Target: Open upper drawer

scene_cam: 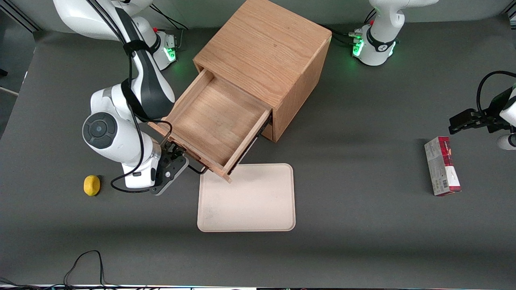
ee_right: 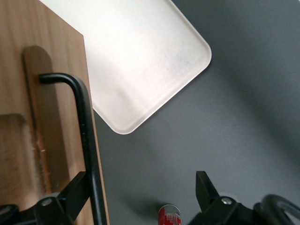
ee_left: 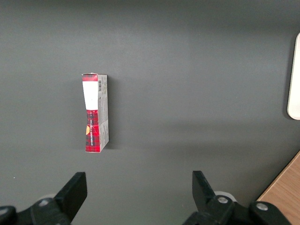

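Note:
The oak cabinet (scene_cam: 266, 48) stands at the middle of the table with its upper drawer (scene_cam: 217, 121) pulled far out, its light-wood inside bare. The drawer's front faces the front camera at a slant and carries a black wire handle (scene_cam: 198, 170) (ee_right: 84, 122). My right gripper (scene_cam: 177, 159) (ee_right: 140, 183) is just in front of the drawer front, at the handle. It is open. The handle bar passes between the fingers, close against one finger (ee_right: 77, 187), and the other finger (ee_right: 204, 185) stands well apart from it.
A cream tray (scene_cam: 246, 201) (ee_right: 140, 56) lies on the table in front of the open drawer, partly under its corner. A lemon (scene_cam: 92, 185) sits beside the working arm. A red box (scene_cam: 442, 166) (ee_left: 95, 115) lies toward the parked arm's end. A small red-and-white can (ee_right: 169, 215) shows below the gripper.

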`<action>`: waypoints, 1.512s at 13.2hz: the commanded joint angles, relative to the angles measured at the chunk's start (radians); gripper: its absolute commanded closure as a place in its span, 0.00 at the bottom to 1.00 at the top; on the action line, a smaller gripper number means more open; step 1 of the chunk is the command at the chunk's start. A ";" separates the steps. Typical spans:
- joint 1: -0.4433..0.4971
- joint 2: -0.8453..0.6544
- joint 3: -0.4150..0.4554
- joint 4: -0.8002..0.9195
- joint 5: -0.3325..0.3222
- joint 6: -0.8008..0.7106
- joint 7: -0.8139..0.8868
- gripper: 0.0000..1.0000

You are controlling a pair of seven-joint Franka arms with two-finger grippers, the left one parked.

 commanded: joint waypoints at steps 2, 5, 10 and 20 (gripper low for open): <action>-0.007 0.009 0.001 0.103 -0.002 -0.084 0.019 0.00; -0.025 0.001 -0.004 0.165 -0.002 -0.148 0.019 0.00; -0.044 -0.103 -0.069 0.189 -0.003 -0.257 0.102 0.00; -0.056 -0.225 -0.185 0.182 -0.083 -0.427 0.536 0.00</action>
